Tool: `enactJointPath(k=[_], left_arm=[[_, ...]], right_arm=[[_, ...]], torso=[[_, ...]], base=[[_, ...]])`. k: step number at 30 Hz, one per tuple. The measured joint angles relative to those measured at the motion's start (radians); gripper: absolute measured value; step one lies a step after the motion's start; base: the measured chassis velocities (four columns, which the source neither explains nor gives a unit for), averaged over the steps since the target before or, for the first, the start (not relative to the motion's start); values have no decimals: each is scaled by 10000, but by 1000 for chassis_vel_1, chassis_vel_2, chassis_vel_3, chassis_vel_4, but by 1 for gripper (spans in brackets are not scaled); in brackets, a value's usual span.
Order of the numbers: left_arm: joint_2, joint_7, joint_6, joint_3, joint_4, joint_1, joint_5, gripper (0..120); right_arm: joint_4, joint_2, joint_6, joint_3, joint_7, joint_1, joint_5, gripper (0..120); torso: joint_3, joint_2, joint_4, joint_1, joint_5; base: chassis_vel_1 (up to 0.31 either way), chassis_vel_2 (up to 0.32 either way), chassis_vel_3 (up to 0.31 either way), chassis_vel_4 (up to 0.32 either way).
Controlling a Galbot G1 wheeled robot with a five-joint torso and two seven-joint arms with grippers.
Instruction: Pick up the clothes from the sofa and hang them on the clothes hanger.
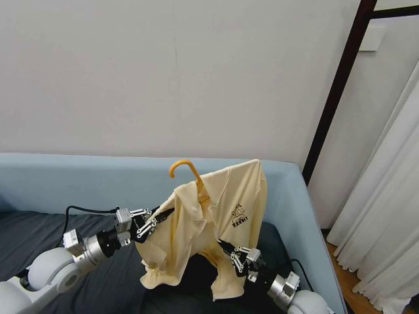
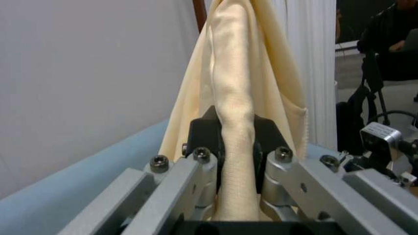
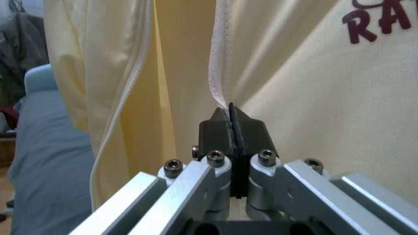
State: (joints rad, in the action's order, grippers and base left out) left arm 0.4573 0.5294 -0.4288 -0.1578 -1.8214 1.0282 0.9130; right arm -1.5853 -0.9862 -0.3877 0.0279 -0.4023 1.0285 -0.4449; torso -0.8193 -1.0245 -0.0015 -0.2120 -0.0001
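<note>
Draping the hanger (image 1: pixel 195 174) mid-frame, the shirt (image 1: pixel 226 196) is pinched by left end effector (image 1: pixel 167 214) and right end effector (image 1: pixel 224 247); release is judged outstanding.

Looks like a home living room: pale blue sofa (image 1: pixel 78 180), dark seat cushions (image 1: pixel 39 229), plain white wall (image 1: pixel 163 72), long white curtains (image 1: pixel 386 216), wooden floor (image 1: pixel 342 281).

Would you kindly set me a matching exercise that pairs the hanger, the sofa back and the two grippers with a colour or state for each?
Things:
1. hanger
2. sofa back
3. left gripper
4. right gripper

Colours or states:
A. shut on a thin edge of the shirt
B. light blue
C. orange
D. shut on a thick fold of the shirt

Pairs: 1-C, 2-B, 3-D, 4-A.
</note>
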Motion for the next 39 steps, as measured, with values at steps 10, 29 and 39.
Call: enactJointPath(k=[10, 29, 39], left_arm=[[100, 71, -67, 85, 317, -49, -22, 7], [362, 354, -64, 174, 788, -171, -239, 7], [9, 2408, -70, 52, 1703, -420, -26, 7]], right_arm=[[29, -247, -100, 406, -129, -28, 68, 0], [-2047, -6, -526, 155, -1520, -197, -2536, 41], [-4069, 2763, 1522, -1035, -18, -1164, -3541, 90]], torso=[[0, 0, 0, 0, 0], [0, 0, 2, -1, 0], [0, 0, 2, 0, 1]], base=[[0, 0, 0, 0], [0, 0, 0, 0], [0, 0, 0, 0]])
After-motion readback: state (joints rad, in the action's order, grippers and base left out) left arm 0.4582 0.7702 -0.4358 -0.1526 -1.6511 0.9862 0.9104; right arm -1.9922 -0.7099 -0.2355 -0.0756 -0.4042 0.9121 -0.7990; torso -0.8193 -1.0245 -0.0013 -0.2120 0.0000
